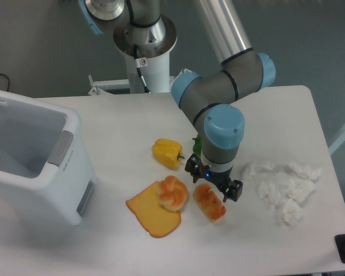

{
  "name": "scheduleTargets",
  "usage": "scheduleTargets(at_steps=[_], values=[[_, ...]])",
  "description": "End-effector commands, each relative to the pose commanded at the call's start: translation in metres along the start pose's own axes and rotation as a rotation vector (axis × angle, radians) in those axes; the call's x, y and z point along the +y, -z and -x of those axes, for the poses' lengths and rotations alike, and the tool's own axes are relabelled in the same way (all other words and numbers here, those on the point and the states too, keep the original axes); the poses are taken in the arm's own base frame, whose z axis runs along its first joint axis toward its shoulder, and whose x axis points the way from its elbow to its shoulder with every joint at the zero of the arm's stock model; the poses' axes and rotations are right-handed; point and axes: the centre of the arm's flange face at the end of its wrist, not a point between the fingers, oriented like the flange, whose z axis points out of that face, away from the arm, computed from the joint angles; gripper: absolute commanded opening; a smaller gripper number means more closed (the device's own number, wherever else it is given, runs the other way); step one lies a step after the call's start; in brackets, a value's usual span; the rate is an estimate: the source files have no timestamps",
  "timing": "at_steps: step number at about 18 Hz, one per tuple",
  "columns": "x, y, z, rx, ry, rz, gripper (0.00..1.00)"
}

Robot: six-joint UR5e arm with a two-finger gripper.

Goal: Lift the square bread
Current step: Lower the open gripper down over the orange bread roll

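We see a white table [132,123] filling most of the view, with a large white bin [31,164] open at the top along its left edge, its far side cut off by the frame. The arm [218,95] reaches down from the top of the view and bends over the middle of the table, its grey and blue wrist covering much of what lies behind it. A heap of crumpled white paper [284,187] sits to the right, well apart from the food. At centre we find a flat yellow-orange toast slice [149,213] with a round swirled bun [172,192] resting on its upper right corner, and a yellow pepper [167,152] just above them. A green pepper [197,144] shows only as a sliver behind the wrist, the rest of it hidden. The square bread [210,202], an orange-brown ridged loaf, lies just right of the bun and just below the gripper [214,181]. The gripper hangs directly above the loaf's upper end, with one dark finger near the loaf's left upper side and the other at its right. We see the jaws standing apart, on either side of that upper end; we cannot tell whether either finger touches the loaf
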Motion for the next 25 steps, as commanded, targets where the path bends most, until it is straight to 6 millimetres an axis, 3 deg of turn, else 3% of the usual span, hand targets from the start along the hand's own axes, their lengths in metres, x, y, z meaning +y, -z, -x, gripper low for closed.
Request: scheduleTargets(at_steps=[3,9,25], values=[[0.0,-0.022,-0.011,0.029,0.157,0.029,1.0],[0.002,-0.037,-0.017,0.055,0.237,0.048,1.0],[0.001,-0.068,-0.021,0.059,0.267,0.097,1.0]])
